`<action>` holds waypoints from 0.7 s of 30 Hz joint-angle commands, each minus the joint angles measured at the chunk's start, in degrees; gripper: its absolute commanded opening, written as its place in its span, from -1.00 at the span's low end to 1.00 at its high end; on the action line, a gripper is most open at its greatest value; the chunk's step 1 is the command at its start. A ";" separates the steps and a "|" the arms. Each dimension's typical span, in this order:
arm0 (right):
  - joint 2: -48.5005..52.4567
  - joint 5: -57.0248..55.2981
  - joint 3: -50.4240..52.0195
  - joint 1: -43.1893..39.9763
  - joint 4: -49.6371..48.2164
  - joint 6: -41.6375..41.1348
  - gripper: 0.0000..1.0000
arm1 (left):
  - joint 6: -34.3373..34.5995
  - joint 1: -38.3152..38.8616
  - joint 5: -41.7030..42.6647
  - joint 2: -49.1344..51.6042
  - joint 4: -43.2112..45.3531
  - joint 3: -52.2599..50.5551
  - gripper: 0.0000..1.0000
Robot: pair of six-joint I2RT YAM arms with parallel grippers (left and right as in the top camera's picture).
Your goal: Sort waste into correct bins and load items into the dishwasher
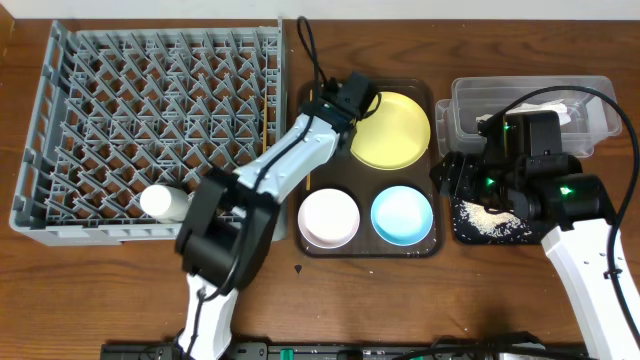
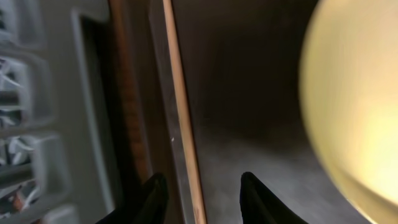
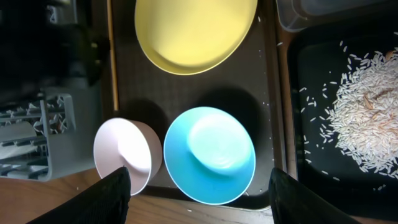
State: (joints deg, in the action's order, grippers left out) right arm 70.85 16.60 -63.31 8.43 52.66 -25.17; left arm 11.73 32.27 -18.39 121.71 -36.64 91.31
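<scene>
wooden table (image 1: 100, 300) carries everything, and the piece in hand is one chopstick (image 2: 181, 112), lying lengthwise along the left rim of the dark brown serving tray (image 3: 127, 93). the left gripper (image 2: 202, 196) hangs right over it with its jaws parted, one finger on either side of the stick, and nothing is clamped. i judge this the line-up for a pinch, the jaws set across the stick because so thin a thing can only be taken crosswise. just past its left finger is the wall of the dish rack (image 1: 60, 226), so the carry should be short. on the other side of that gripper the yellow plate (image 1: 390, 130) lies flat on the tray. nearer the robot on the tray sit the pinkish-white bowl (image 1: 329, 217) and the light blue bowl (image 1: 402, 214), both upright and not yet loaded. a white cup (image 1: 165, 203) is already in the rack, close to its front wall. the right gripper (image 3: 200, 196) is partly open and empty to the right of the light blue bowl, at the left edge of the black tray (image 3: 311, 124) with its rice (image 3: 367, 118). beyond it stands the clear tub (image 1: 600, 110); something white inside may be the napkin, though the arm hides most of it.
</scene>
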 commanded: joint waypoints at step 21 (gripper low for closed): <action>-0.07 0.37 -0.63 1.77 0.31 0.37 0.36 | 3.85 -2.16 17.05 8.39 3.30 -0.24 -0.19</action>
State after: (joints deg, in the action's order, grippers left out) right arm 70.85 16.75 -63.31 9.37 52.88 -25.17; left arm 14.70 30.04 -8.67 126.89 -32.27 92.14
